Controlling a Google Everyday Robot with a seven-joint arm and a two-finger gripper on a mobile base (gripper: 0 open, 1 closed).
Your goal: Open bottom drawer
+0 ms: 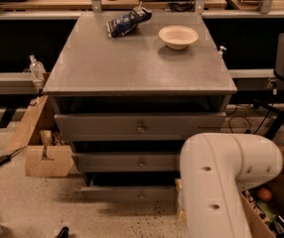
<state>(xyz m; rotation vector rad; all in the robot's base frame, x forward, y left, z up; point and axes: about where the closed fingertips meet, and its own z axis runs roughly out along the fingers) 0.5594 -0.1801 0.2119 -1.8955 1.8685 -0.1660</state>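
A grey three-drawer cabinet [137, 68] bears a crumpled dark blue snack bag [128, 21] and a pale round bowl [178, 36] on its top. The gripper [178, 197], mostly hidden behind the bulky white robot arm [221, 182], sits at the right end of the slim grey bottom drawer [132, 193].

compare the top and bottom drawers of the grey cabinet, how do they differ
The top drawer has the tallest, widest front; the bottom drawer has the slimmest, narrowest. The top drawer shows almost whole; the bottom drawer's right end is covered by the white arm, which also hides the pincer there. The top drawer sits under the cabinet top; the bottom drawer is nearest the floor. Both are grey with a central knob.
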